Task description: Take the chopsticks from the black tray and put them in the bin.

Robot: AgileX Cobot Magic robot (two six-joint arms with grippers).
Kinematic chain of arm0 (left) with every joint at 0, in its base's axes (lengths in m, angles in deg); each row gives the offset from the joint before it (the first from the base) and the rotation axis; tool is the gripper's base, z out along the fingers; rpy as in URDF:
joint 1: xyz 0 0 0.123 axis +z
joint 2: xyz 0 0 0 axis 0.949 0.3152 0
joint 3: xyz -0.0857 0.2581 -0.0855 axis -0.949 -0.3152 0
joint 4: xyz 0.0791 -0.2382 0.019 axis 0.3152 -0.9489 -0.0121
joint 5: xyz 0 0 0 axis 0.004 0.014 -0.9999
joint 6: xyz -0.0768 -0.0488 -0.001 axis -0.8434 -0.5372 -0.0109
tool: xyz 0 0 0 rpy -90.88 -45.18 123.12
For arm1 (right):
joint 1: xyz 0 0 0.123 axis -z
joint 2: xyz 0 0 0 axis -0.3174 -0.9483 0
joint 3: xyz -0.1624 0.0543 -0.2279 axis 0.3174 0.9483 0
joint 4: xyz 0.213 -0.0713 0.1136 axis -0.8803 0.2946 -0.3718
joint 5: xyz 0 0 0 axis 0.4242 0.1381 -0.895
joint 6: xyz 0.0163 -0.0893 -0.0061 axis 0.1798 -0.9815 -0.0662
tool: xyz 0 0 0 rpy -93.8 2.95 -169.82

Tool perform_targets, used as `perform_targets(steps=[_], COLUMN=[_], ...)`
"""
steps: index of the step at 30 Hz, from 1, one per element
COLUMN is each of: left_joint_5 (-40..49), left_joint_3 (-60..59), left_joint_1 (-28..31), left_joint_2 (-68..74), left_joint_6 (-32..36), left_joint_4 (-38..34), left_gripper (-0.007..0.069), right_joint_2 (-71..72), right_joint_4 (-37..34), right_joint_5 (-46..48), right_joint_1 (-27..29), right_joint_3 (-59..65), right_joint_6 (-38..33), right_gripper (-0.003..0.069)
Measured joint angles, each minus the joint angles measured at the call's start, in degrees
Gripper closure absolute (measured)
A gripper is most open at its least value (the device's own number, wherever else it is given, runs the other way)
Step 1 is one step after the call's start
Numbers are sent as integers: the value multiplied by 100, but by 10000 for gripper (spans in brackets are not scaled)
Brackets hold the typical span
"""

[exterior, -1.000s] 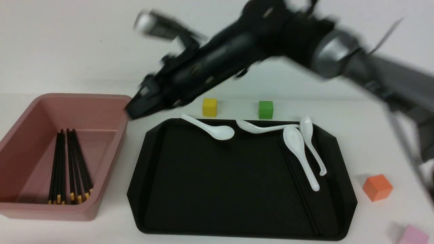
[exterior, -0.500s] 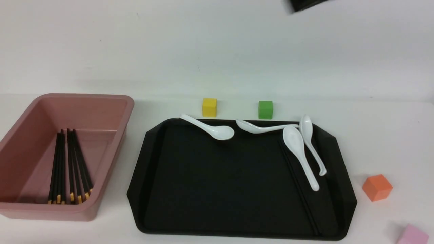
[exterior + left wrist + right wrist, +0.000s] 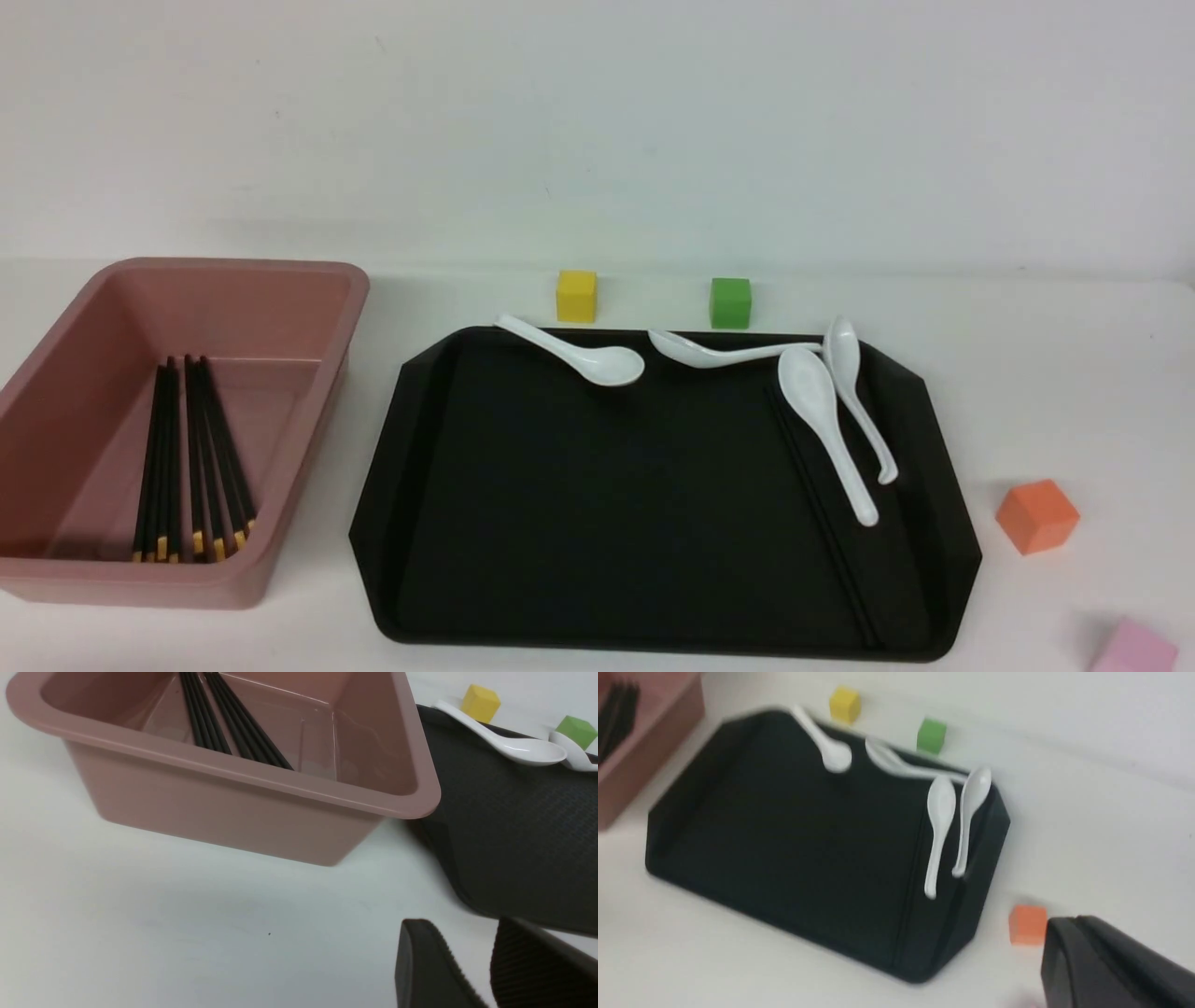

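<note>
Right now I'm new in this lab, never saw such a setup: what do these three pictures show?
It is a robot with two arms, each ending in a gripper. The wide picture looks forward from between the arms; neither arm shows there. The other two come from cameras on the wrists. On the white table sit a dusty-pink plastic tub holding long black chopsticks with gold bands, and a large flat black plastic tray with four white spoons; a thin dark stick, probably another chopstick, lies beside them. A yellow cube, a green cube, an orange cube and a pink cube stand around. The left gripper has its fingers slightly apart, holding nothing; only part of the right gripper shows.
</note>
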Motion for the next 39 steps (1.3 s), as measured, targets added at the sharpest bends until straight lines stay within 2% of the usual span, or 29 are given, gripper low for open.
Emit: perform_targets(steps=[6,14,26,39], left_joint_5=[0,0,0,0], left_joint_3=[0,0,0,0], left_joint_1=[0,0,0,0], left_joint_2=[0,0,0,0], left_joint_6=[0,0,0,0], left_joint_4=[0,0,0,0], left_gripper=[386,386,386,386], right_joint_2=[1765,2308,2308,2385], right_joint_4=[39,171,181,191], right_joint_5=[-2455,-4318,-4519,-4526], right_joint_1=[0,0,0,0], right_joint_3=[2784,4330,5130,5251], right_joint_6=[318,386,386,386], right_gripper=[654,647,638,627])
